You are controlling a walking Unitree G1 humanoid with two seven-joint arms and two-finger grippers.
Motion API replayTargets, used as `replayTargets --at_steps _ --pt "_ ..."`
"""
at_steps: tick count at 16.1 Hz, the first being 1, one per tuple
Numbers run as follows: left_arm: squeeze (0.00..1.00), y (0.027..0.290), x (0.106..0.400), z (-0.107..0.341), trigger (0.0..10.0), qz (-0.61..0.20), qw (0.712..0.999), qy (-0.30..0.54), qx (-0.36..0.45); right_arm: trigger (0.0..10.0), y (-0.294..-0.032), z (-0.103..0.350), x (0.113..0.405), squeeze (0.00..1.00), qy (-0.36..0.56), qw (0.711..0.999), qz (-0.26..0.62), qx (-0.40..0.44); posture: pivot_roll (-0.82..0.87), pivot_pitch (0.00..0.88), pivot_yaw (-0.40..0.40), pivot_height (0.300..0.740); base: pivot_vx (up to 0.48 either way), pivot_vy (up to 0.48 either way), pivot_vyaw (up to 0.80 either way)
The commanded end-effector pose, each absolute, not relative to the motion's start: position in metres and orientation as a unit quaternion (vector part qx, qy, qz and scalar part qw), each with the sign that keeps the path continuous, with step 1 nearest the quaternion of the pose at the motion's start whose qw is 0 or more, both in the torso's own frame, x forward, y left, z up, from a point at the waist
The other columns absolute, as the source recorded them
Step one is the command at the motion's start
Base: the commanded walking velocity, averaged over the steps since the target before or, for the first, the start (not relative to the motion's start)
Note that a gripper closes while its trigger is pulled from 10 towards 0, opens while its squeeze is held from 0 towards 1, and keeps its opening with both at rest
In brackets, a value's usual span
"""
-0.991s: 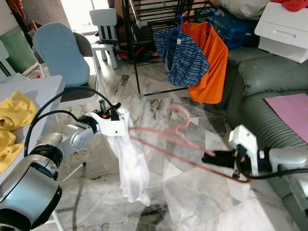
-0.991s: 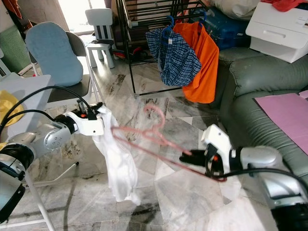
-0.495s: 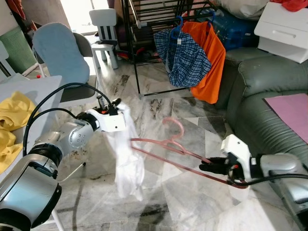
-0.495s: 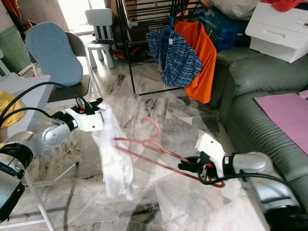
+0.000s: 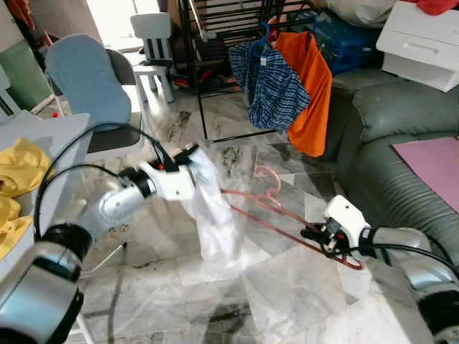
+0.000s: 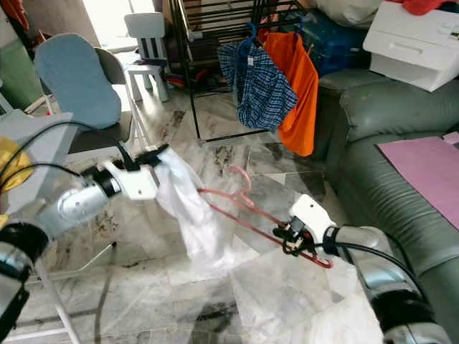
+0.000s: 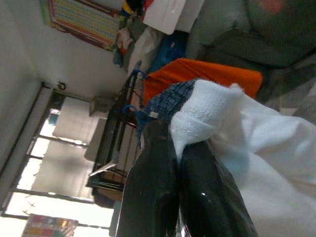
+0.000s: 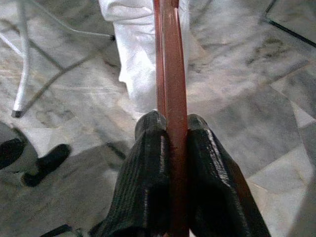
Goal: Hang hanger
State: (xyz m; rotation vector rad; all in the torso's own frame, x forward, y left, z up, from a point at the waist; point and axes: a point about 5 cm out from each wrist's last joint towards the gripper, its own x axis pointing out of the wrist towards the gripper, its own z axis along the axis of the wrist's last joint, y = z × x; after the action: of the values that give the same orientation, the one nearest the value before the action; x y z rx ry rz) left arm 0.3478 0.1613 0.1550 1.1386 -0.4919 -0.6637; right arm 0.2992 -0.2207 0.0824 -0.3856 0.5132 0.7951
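Hanging low over a marble floor, a pink hanger is pinched at one end by the right gripper, its black fingers pressed against both sides of the bar. A white garment is clamped at its top edge in the left gripper, whose fingers are pressed together on the cloth. One end of the hanger reaches the garment; whether it is inside the cloth cannot be told. A black rack is seen well beyond, with a plaid shirt and an orange shirt hung on it. The step in hand is judged to be dressing the hanger. Next, the bar needs to be worked into the garment, and the hook then carried to the rack
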Motion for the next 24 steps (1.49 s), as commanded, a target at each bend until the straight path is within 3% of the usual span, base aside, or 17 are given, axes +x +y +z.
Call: replayTargets --at_steps 1,3,7,10,11,12,14,16,20,22,24 --pt "0.0 0.159 0.347 0.166 10.0 -0.293 0.774 -0.254 0.501 10.0 -0.223 0.086 0.309 0.0 0.234 0.886 0.349 -0.196 -0.17 0.0 0.084 0.74 0.0 0.0 0.0" --pt "0.0 0.144 0.337 0.157 10.0 -0.297 0.787 -0.267 0.471 10.0 -0.225 0.095 0.326 0.0 0.202 0.922 0.283 -0.169 -0.16 0.0 0.076 0.74 0.0 0.0 0.0" --pt "0.0 0.098 0.32 0.145 10.0 -0.322 0.783 -0.305 0.436 10.0 -0.218 0.125 0.357 0.0 0.11 0.973 0.164 -0.119 -0.17 0.0 0.068 0.74 0.0 0.0 0.0" --pt "0.0 0.075 0.31 0.131 10.0 -0.361 0.795 -0.278 0.401 10.0 -0.196 0.148 0.37 0.0 0.06 0.988 0.141 0.023 -0.17 0.0 0.073 0.74 0.0 0.0 0.0" --pt "0.0 0.077 0.312 0.125 10.0 -0.346 0.805 -0.26 0.406 10.0 -0.184 0.155 0.373 0.0 0.05 0.983 0.147 0.099 -0.18 0.0 0.076 0.74 0.0 0.0 0.0" --pt "0.0 0.078 0.313 0.123 10.0 -0.34 0.807 -0.253 0.411 10.0 -0.179 0.157 0.373 0.0 0.05 0.979 0.158 0.117 -0.18 0.0 0.075 0.74 0.0 0.0 0.0" --pt "0.0 0.086 0.32 0.119 10.0 -0.305 0.825 -0.224 0.419 10.0 -0.149 0.149 0.353 0.0 0.076 0.944 0.309 0.086 -0.18 0.0 0.066 0.74 0.0 0.0 0.0" --pt "0.0 0.091 0.323 0.118 10.0 -0.286 0.834 -0.209 0.423 10.0 -0.143 0.124 0.328 0.0 0.144 0.908 0.391 0.047 -0.17 0.0 0.06 0.74 0.0 0.0 0.0" --pt "0.0 0.098 0.324 0.116 10.0 -0.268 0.841 -0.196 0.427 10.0 -0.173 0.083 0.29 0.0 0.248 0.883 0.399 -0.001 -0.19 0.0 0.064 0.74 0.0 0.0 0.0" --pt "0.0 0.094 0.324 0.119 10.0 -0.262 0.845 -0.208 0.418 10.0 -0.198 0.068 0.297 0.0 0.283 0.913 0.294 -0.02 -0.2 0.0 0.071 0.74 0.0 0.0 0.0" --pt "0.0 0.086 0.322 0.126 10.0 -0.276 0.839 -0.233 0.408 10.0 -0.215 0.068 0.31 0.0 0.276 0.941 0.194 0.012 -0.2 0.0 0.072 0.74 0.0 0.0 0.0"
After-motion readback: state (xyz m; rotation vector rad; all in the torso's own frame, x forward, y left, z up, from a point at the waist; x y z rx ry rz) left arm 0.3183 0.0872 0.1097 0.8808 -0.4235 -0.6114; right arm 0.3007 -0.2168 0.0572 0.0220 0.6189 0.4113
